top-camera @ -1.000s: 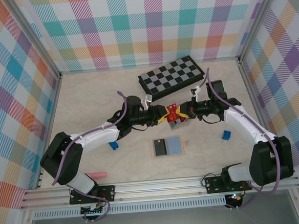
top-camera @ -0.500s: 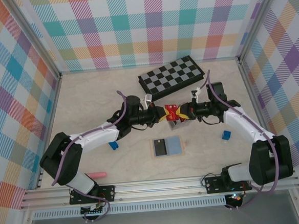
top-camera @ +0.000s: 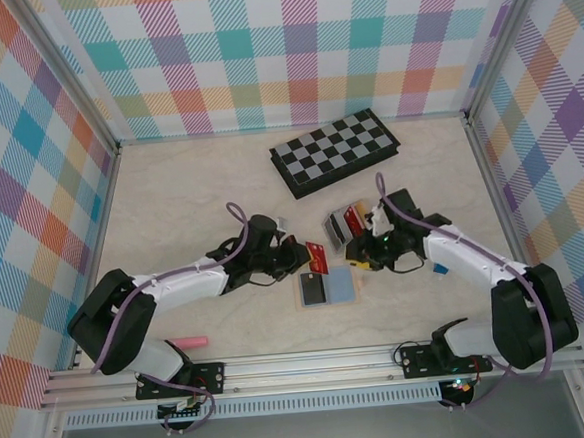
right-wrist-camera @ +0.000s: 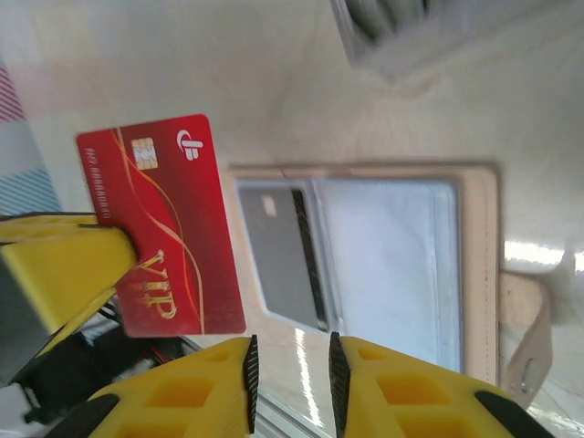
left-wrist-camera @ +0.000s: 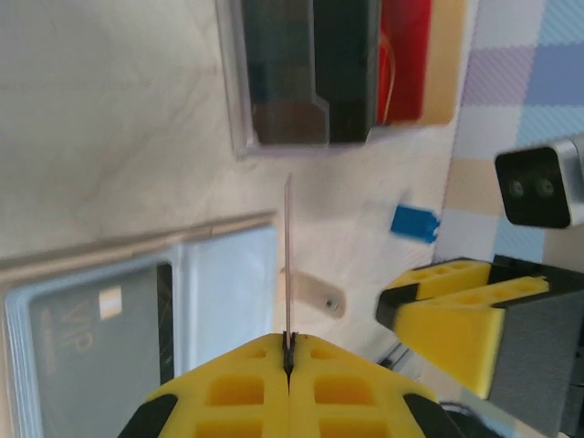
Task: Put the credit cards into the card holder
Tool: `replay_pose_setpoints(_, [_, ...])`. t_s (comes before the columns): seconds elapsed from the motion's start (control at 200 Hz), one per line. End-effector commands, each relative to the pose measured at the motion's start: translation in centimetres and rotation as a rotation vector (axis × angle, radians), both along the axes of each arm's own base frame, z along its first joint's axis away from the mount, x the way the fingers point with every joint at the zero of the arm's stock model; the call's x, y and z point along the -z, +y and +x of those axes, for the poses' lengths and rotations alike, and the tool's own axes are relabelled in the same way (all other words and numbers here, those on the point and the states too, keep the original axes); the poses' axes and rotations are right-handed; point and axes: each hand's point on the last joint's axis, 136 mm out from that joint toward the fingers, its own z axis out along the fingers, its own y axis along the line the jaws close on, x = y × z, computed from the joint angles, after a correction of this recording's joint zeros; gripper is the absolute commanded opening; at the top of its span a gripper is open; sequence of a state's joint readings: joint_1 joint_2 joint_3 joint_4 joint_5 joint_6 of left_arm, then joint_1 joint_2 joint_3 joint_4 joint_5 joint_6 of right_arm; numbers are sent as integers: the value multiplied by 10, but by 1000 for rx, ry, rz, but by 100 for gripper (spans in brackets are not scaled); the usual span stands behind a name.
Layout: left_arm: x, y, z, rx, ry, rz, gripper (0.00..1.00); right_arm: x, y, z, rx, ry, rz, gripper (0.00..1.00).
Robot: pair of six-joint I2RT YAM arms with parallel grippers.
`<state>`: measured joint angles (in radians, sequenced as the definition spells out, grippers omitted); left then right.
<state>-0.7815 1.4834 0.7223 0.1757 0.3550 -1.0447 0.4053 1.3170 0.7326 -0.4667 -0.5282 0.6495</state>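
My left gripper [top-camera: 303,257] is shut on a red credit card [top-camera: 316,258], held upright just above the left edge of the card holder [top-camera: 345,287]. In the left wrist view that card [left-wrist-camera: 287,265] stands edge-on out of the shut gripper [left-wrist-camera: 288,345]. The tan card holder [right-wrist-camera: 479,265] lies open on the table, a grey card [right-wrist-camera: 274,255] in its left pocket. My right gripper [right-wrist-camera: 290,374] hovers part open by the holder's back right corner with nothing between its fingers, a short way from the red card [right-wrist-camera: 164,228]. More credit cards [left-wrist-camera: 406,59] sit in a clear tray [top-camera: 335,225].
A folded chessboard [top-camera: 334,151] lies at the back. A pink pen [top-camera: 190,341] rests near the front left. A small blue block [left-wrist-camera: 415,222] sits to the right of the holder, beside my right arm. The holder's snap strap [right-wrist-camera: 529,338] sticks out sideways.
Both grippers met on the red card over the tray. The left closed on it and carried it toward the card holder; the right let go, opened and moved nearer.
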Motion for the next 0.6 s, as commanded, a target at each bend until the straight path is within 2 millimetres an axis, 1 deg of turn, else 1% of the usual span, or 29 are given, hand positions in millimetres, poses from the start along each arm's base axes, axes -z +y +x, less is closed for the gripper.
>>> replay_pose_setpoints(0.0, [17,-5,-13,28,-40,84,0,18,9,-2,-22,2,-30,28])
replay_pose_setpoints(0.065, [25,-6,-17,36,-49,112,0,26,7,-2,-24,4,-63,28])
replay_pose_setpoints(0.17, [37,-2,-23,29,-52,139,0,37,5,-1,-29,7,-89,26])
replay_pose_setpoints(0.235, [42,1,-25,16,-49,139,0,46,-1,-1,-27,17,-134,25])
replay_pose_setpoints(0.405, [48,3,-29,7,-55,139,0,65,-14,-4,-32,36,-220,23])
replay_pose_setpoints(0.595, [53,-5,-30,18,-50,98,0,82,-21,-12,-30,66,-255,20])
